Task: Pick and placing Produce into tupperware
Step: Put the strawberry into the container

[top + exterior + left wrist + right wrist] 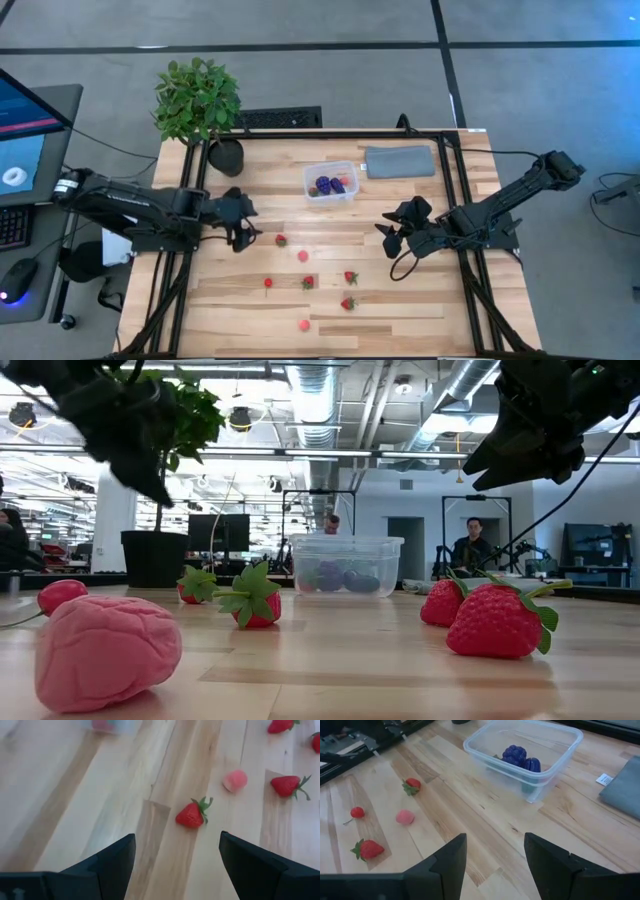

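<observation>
The wooden bench (400, 300) fills the overhead view, a leafy potted plant (197, 100) at its far left corner and a flat grey pad (400, 161) along the far edge. Both dark arms reach in from the sides. The left claw (243, 232) hangs over the left-centre of the bench, jaws spread wide and holding nothing, and its wrist view looks slantwise down at a strawberry (192, 814) lying just ahead of the gap between its fingers, with a pink piece (235, 780) a little beyond. The right claw (396, 238) hovers to the right of centre, jaws parted and empty too, facing the clear tupperware (330, 183) that sits near the far edge beside the pad. Inside that box there are already two dark purple pieces (521, 758) and what looks like a bit of red. Out on the bench the rest of the produce is scattered: the strawberry nearest the left claw, the pink piece near the middle, a loose row of red ones closer to the front, and another pink piece (303, 324) nearest the front edge. By my reading this is the approach to the next pick, with most of the fruit to go. The left claw needs to drop down square over that strawberry, close gently on its body rather than the leafy top, then carry it to the box.
</observation>
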